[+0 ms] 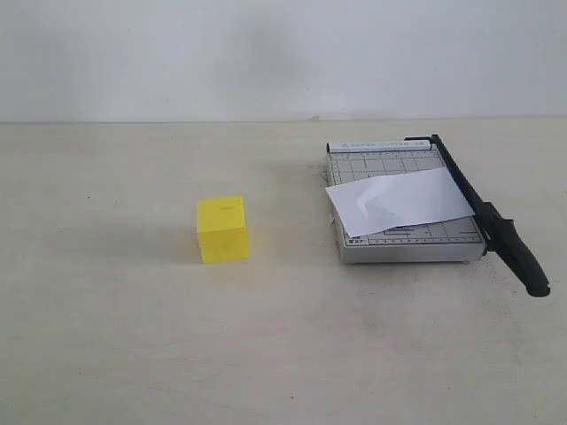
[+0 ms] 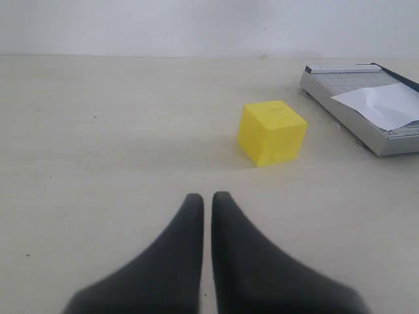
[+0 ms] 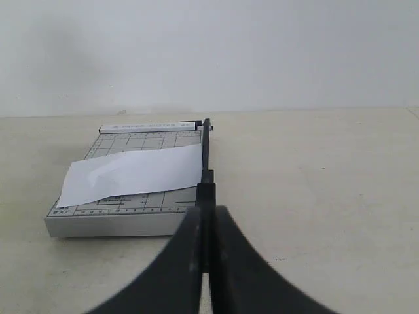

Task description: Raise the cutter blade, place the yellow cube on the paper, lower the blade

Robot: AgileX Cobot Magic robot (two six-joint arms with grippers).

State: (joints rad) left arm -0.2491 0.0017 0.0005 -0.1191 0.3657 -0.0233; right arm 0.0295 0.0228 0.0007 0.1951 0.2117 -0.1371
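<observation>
- The cube (image 1: 221,229) sits on the table (image 1: 106,336).
- The cutter base (image 1: 381,164) lies at the cube's 3 o'clock, well apart.
- The paper (image 1: 399,200) lies across the base, overhanging at 9 o'clock.
- The cutter blade (image 1: 469,190) lies along the base's 3 o'clock edge, its handle reaching past toward 5 o'clock.

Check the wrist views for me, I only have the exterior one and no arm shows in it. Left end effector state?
Observer: Left end effector is shut, fingertips together, holding nothing.
Operator: Aimed at what?
Observer: The yellow cube sits ahead of it, with a clear gap between them.
Operator: Right one?
Observer: Right end effector is shut too, lined up with the cutter blade ahead of it.
</observation>
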